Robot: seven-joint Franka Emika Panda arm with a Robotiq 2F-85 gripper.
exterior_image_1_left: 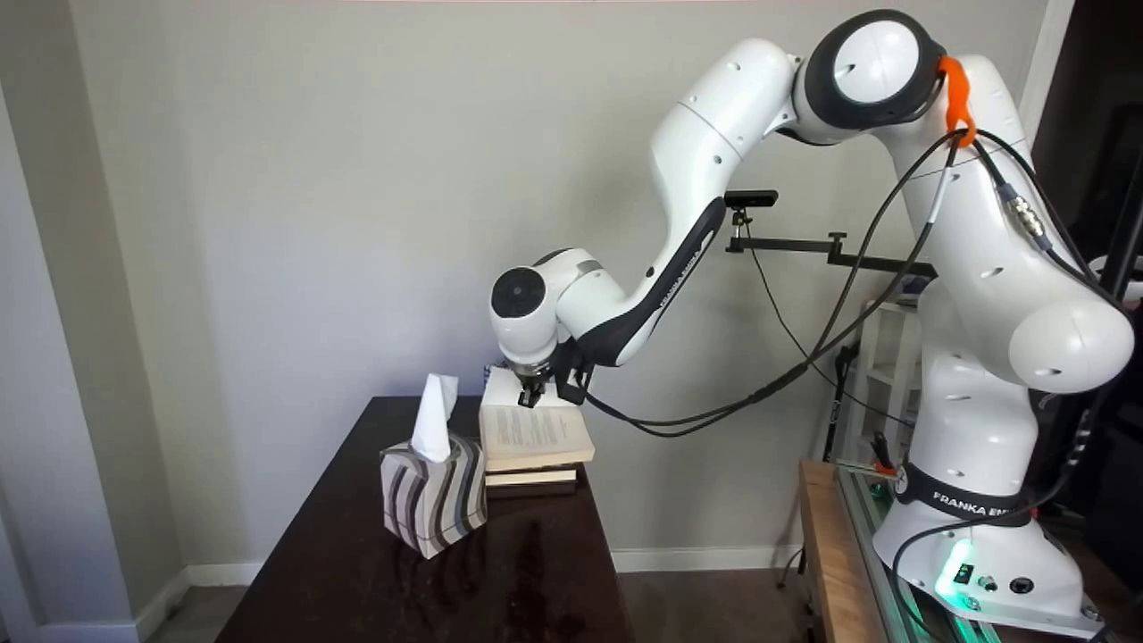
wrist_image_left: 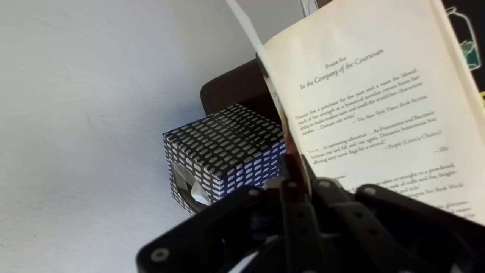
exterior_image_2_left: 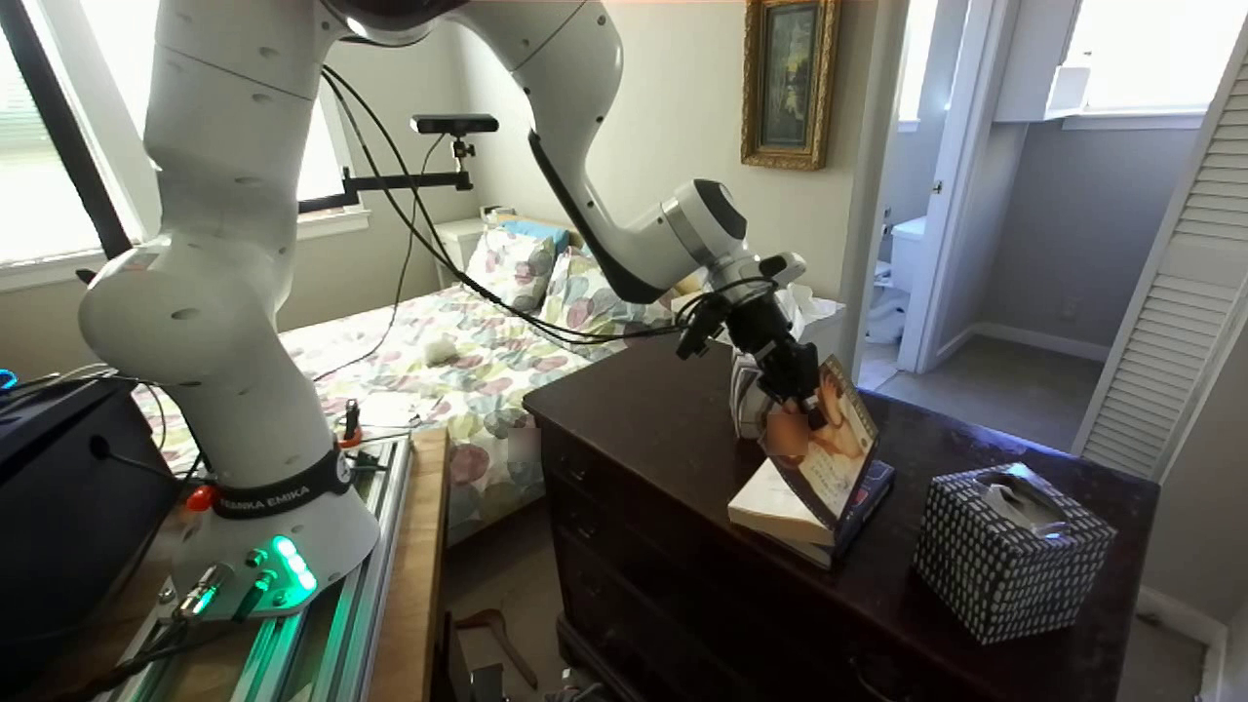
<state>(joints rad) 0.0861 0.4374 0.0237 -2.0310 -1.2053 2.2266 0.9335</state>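
One gripper [wrist_image_left: 300, 172], jaws closed narrow with the front cover [exterior_image_2_left: 837, 468] pinched between them — can't tell whether a loose leaf is caught too. The cover stands raised and leaning, its outer edge clear of the first page [wrist_image_left: 369, 91], which reads "Praise for In the Company of the Courtesan". Step in hand, as I judge it: the cover is mid-turn; opening or closing, can't say from this. The next move likely calls for a firm pinch and a slow arc rather than a straight pull, since a tug could slip the cover loose or drag the whole book [exterior_image_2_left: 780, 502]. That book is the landmark: it lies on top of a darker book [exterior_image_2_left: 868, 499]. A striped tissue box [exterior_image_1_left: 433, 500] sits just beside the book; a patterned tissue box [exterior_image_2_left: 1014, 556] is on the book's opposite side, apart from it. Under all of these, a dark dresser [exterior_image_2_left: 634, 419]; well apart from the book — a bed [exterior_image_2_left: 487, 390].
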